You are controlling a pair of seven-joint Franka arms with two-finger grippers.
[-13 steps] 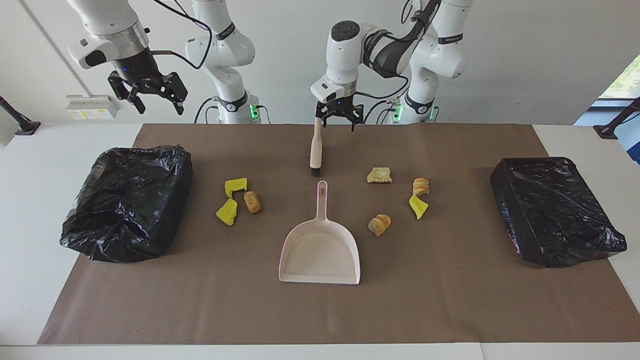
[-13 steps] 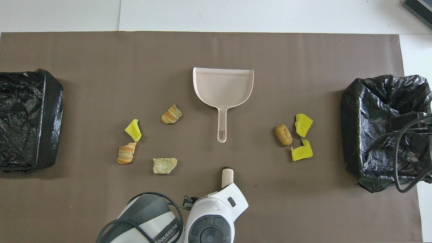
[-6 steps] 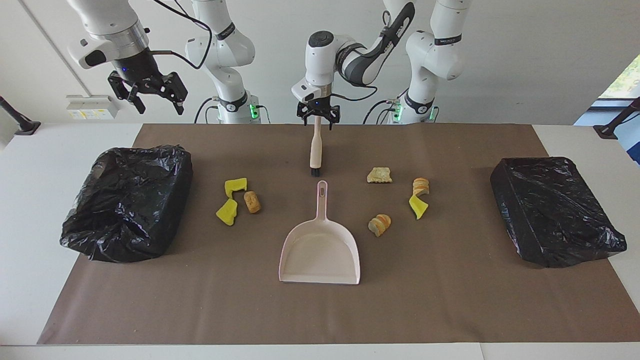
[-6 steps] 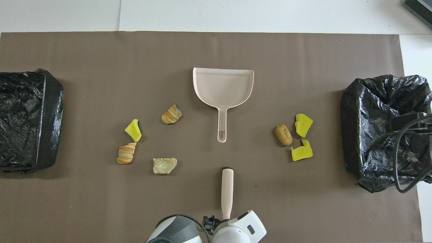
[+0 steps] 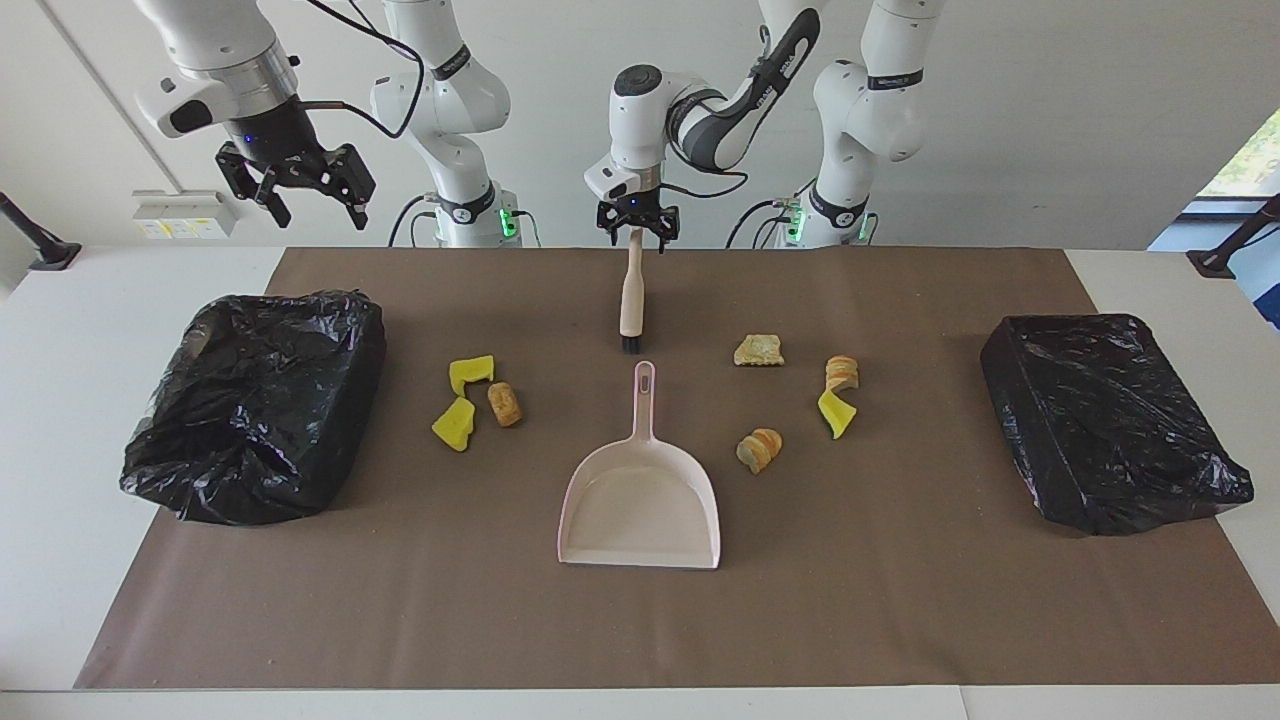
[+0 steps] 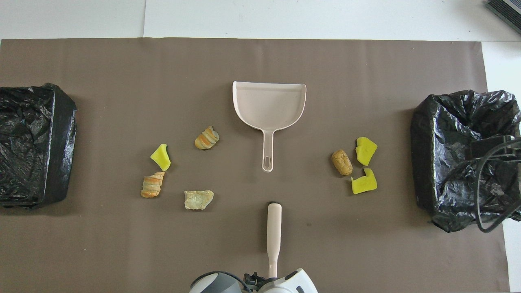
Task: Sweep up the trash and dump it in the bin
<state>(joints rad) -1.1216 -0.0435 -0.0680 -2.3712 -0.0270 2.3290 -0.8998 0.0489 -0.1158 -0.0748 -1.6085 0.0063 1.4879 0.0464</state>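
Observation:
A cream brush [image 5: 631, 300] with black bristles lies on the brown mat, also seen in the overhead view [image 6: 273, 232]. My left gripper [image 5: 637, 228] is open, right over the end of its handle. The pink dustpan [image 5: 640, 500] lies empty, farther from the robots than the brush. Two yellow sponge bits [image 5: 470, 372] and a cork lump [image 5: 505, 403] lie toward the right arm's end. A pastry square [image 5: 759, 350], two bread slices [image 5: 842, 373] and a sponge bit [image 5: 836, 413] lie toward the left arm's end. My right gripper [image 5: 295, 180] waits open, high over a bin.
Two bins lined with black bags stand on the mat, one at the right arm's end [image 5: 255, 400] and one at the left arm's end [image 5: 1110, 420]. The mat [image 5: 900, 600] covers most of the white table.
My left gripper has moved from beside the brush handle to its end, drawing back toward the robots. The brush, dustpan, trash and right arm have not moved.

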